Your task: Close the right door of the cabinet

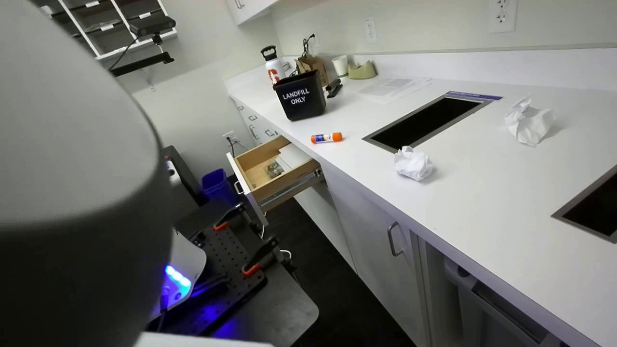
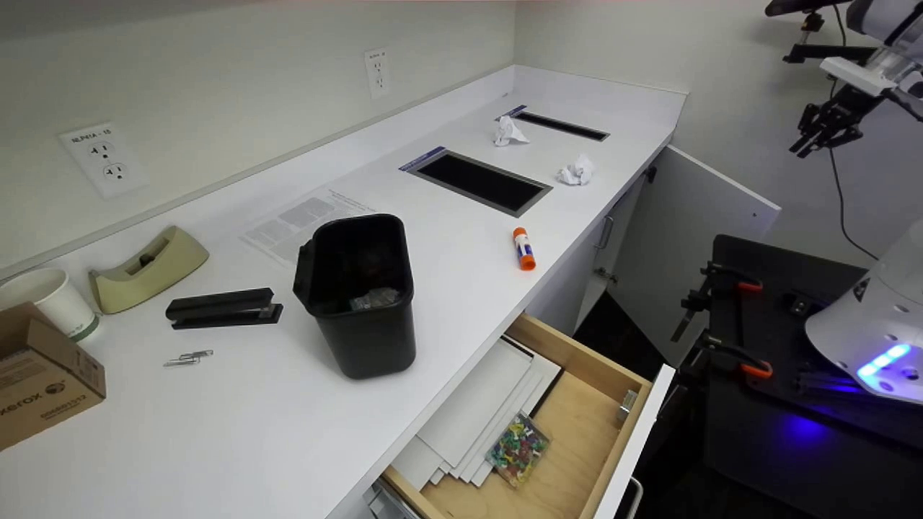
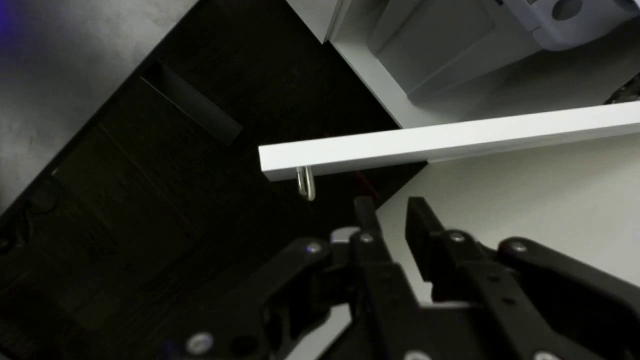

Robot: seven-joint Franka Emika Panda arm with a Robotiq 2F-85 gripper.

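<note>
Nearest the wrist camera is the robot's hand (image 3: 390,204), its two dark fingers (image 3: 424,235) a little apart with nothing between them. Beyond the fingertips, in the wrist view, lies the top edge of the right cabinet door (image 3: 450,137), with a slim metal handle (image 3: 310,187) on its outer face. The door stands wide open; an exterior view shows its inner face, with the hand apart from it, higher up and on the outer side. Past the door, the cabinet (image 3: 370,70) is open, and a pale gray bin (image 3: 440,45) sits inside.

As for the task, none of the closing looks done: the full swing seems left. The hand will probably need to come down against the outer face and push until the door meets the cabinet. The neighboring door (image 1: 371,226), likely the left one, is already closed.

Farther along, a wooden drawer (image 2: 577,411) is pulled out beneath the white tabletop (image 2: 231,447), which carries a glue stick (image 2: 524,249), two crumpled papers (image 2: 575,171) and a black bin (image 1: 303,103). Behind them runs a pale wall (image 1: 434,29) with power outlets (image 1: 370,30).
</note>
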